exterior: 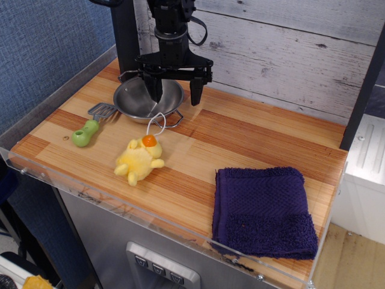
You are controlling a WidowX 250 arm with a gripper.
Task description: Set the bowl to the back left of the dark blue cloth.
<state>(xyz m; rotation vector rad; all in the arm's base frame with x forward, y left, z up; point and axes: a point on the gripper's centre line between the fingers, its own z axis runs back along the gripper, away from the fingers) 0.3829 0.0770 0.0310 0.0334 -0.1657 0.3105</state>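
The shiny steel bowl (142,100) sits on the wooden counter at the back left, one wire loop handle (172,118) pointing toward the front right. My gripper (175,96) is open and hangs low over the bowl's right rim. Its left finger (156,90) reaches inside the bowl and its right finger (196,91) stands outside the rim. The dark blue cloth (263,209) lies flat at the front right of the counter, far from the bowl and gripper.
A yellow plush duck (139,160) lies in front of the bowl. A green-handled spatula (90,126) lies left of the bowl. A plank wall stands behind the counter. A clear acrylic lip (120,201) runs along the front edge.
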